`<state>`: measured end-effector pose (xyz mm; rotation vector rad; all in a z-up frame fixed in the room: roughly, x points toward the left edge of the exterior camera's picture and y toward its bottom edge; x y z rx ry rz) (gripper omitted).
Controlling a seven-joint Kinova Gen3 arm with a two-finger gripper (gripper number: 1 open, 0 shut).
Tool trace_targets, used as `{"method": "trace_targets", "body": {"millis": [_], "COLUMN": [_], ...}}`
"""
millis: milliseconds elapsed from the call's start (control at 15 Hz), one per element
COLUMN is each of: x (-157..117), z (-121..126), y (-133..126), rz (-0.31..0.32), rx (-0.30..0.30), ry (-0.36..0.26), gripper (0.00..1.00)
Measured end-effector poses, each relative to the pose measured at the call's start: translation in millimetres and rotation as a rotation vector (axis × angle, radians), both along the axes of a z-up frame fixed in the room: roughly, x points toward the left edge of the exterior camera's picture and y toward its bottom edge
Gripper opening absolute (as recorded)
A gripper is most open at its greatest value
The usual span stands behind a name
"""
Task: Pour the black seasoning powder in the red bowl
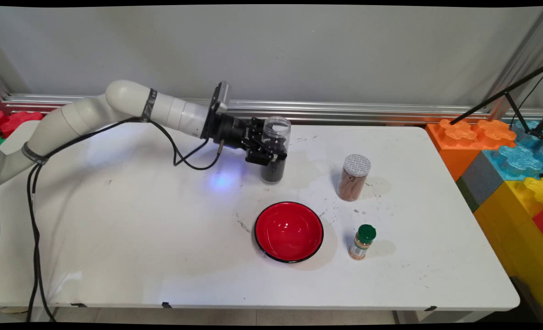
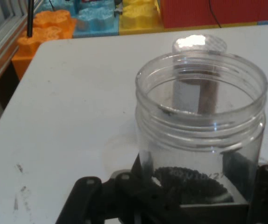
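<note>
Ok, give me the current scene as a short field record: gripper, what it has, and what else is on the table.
gripper: black two-finger gripper, shut on the jar's sides
held: clear plastic jar, lidless, upright, dark contents at its bottom
jar base: whether it touches the white table cannot be told
near front: red bowl with black rim, empty
right of jar: clear canister with white patterned lid, brown contents
front right: small spice bottle with green cap
</note>
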<state>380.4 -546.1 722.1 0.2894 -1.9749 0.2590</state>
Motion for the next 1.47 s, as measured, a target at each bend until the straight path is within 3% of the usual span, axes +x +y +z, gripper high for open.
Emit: {"method": "trace_targets", "body": {"millis": [1000, 1467], "x": [1, -18], "z": [68, 85], "y": [29, 41], "rz": [-0.049, -0.131], "rx": [-0.015, -0.120], "ry": [-0.060, -0.103], "gripper": [0.00, 0.00]}}
